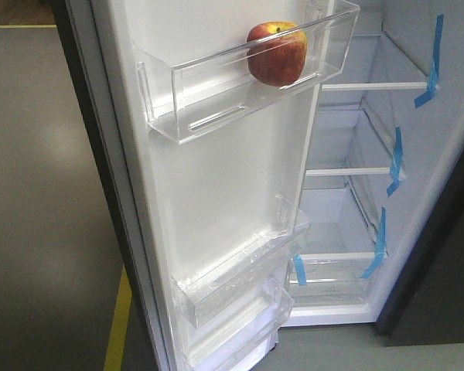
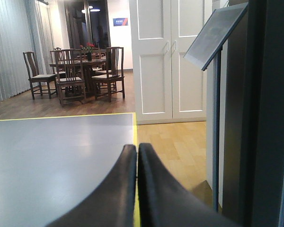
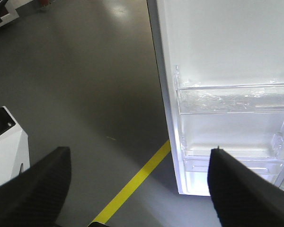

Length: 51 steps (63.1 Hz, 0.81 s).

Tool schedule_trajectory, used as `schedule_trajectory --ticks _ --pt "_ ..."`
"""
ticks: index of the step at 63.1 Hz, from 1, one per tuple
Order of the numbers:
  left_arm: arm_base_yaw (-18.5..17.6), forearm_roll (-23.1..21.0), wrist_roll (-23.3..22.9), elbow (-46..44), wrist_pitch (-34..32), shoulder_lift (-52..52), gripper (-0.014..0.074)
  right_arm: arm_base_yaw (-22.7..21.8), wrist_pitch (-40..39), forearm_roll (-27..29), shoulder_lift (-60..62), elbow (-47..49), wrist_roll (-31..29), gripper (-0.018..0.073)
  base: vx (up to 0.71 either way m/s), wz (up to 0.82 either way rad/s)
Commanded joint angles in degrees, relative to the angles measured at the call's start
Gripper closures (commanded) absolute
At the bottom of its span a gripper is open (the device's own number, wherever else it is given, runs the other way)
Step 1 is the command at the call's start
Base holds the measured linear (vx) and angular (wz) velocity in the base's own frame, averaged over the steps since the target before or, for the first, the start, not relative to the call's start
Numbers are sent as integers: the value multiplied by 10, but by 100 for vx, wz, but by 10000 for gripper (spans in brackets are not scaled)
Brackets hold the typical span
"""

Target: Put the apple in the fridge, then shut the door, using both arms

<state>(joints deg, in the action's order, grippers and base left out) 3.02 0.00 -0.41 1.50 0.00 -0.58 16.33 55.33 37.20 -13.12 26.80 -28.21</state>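
Exterior front-facing view: the fridge [image 1: 448, 116] is seen from above with its door [image 1: 216, 178] standing wide open, white inner face toward the camera. The apple [image 1: 277, 52] sits in the top door bin [image 1: 201, 104], a clear plastic tray, toward the end of the tray nearest the fridge body. It is upright, stem up, with a yellow patch by the stem. Two more clear bins [image 1: 240, 278] lower on the door hold nothing visible. Inside the fridge, glass shelves [image 1: 371, 86] carry strips of blue tape [image 1: 433, 62] at their right ends. A yellow line [image 1: 117, 328] crosses the grey floor [image 1: 39, 193] left of the door. No arm appears in this view.

Left wrist-mounted view: the left gripper [image 2: 137, 147] has its two black fingers [image 2: 123, 189] pressed together, with nothing between them. It points across grey floor toward white double doors [image 2: 170, 56], a dining table with chairs [image 2: 80, 71] and a sign stand [image 2: 217, 33].

Right wrist-mounted view: the right gripper [image 3: 141, 153] is spread wide, its fingers [image 3: 38, 189] far apart and holding nothing. It faces down at the lower part of the door, near the bottom bins and the yellow line.
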Motion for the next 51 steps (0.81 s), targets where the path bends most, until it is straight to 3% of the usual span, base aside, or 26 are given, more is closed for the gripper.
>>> schedule_trajectory --ticks 1,33,43,51 --pt "-2 0 -6 12 -44 -9 603 -2 -22 32 -6 13 1 -17 0 0" --pt "-2 0 -6 12 -45 -9 603 -2 -22 36 -6 13 1 -17 0 0" --pt "-2 0 -23 3 -89 -9 603 -2 -22 36 -6 13 1 -17 0 0" --pt "-2 0 -17 -59 -39 -2 603 -2 -22 36 -6 13 1 -17 0 0"
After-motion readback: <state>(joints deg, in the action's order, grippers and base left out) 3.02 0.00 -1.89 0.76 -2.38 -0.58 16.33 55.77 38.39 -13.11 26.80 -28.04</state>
